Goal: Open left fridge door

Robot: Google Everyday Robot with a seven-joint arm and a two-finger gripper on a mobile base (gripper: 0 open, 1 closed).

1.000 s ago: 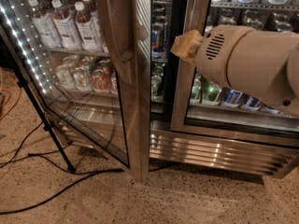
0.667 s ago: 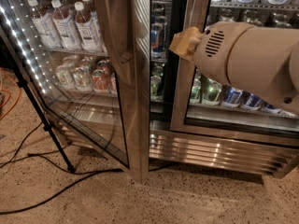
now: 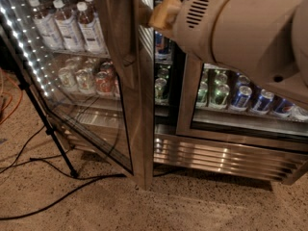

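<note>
The left fridge door [image 3: 137, 129] is standing ajar at the left, above a speckled floor [image 3: 192, 206] where black cables [image 3: 48, 196] are lying. The gripper [image 3: 162, 14] is hovering at its upper steel edge; whether it is gripping, I cannot tell.

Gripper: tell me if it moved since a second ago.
Yes. The gripper shifted up and left, toward the edge of the left fridge door, which stayed put.

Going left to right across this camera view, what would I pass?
Dotted LED strip → bottled drinks on the shelves → steel frame of the left fridge door → the robot's hand, up high at that door's edge → green and blue cans.
</note>
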